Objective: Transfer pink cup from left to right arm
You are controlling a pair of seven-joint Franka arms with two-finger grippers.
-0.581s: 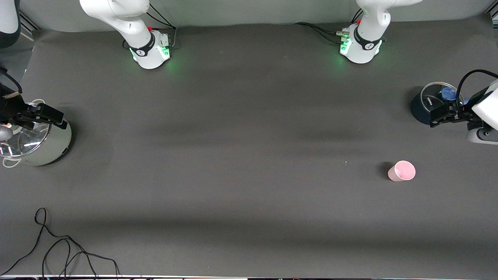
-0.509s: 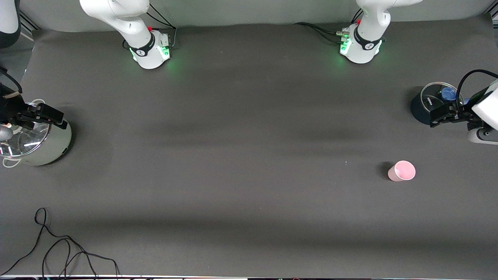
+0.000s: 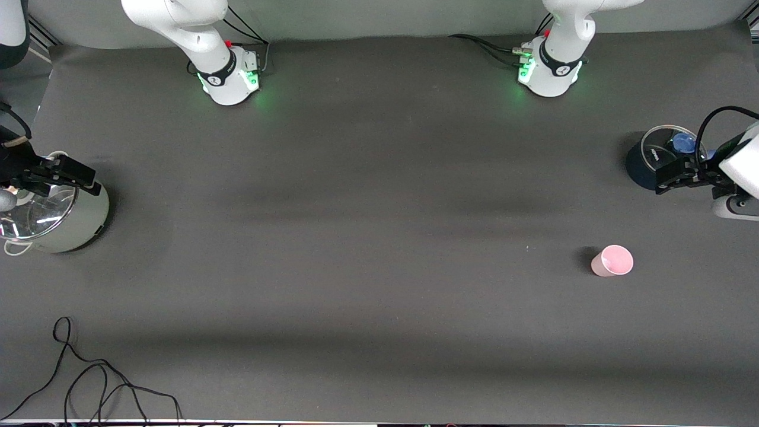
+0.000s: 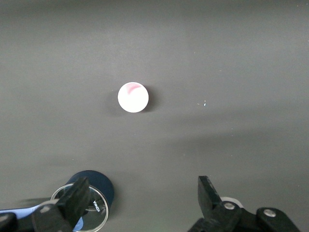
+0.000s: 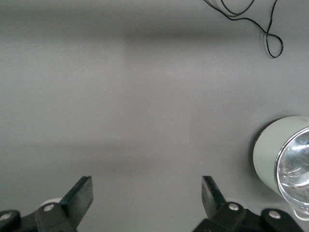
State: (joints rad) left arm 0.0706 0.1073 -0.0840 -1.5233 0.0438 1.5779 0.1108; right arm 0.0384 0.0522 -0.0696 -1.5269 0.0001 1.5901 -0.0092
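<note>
- Black cable [image 3: 89,379]: it lies in loose loops on the table [image 3: 379,237], nearest the front camera, at the right arm's end. It plays no part in the coming move.
- Pink cup [image 3: 612,261]: it stands upright on the table with its mouth up, toward the left arm's end, with bare mat all round it. Its long axis is vertical. My left wrist view looks almost straight down into the pink cup [image 4: 133,97], so a side grip across its wall looks suitable.
- Key relation: the cup is nearer the front camera than my left gripper, well apart from it, and a little toward the middle of the table. My left arm is by far the nearer arm. I judge that the pickup belongs to it.
- Left gripper [image 3: 676,175]: it hovers over the dark blue pot [image 3: 652,157] with the glass lid, at the left arm's end. Its fingers [image 4: 207,193] are spread wide and grip nothing. I judge that the next move is a travel to the cup, then a descent.
- Right gripper [image 3: 65,175]: it hovers over the pale green pot [image 3: 77,219] with a glass lid, at the right arm's end. Its fingers [image 5: 83,193] are spread wide and grip nothing. This arm waits, and the handover is not yet started.
</note>
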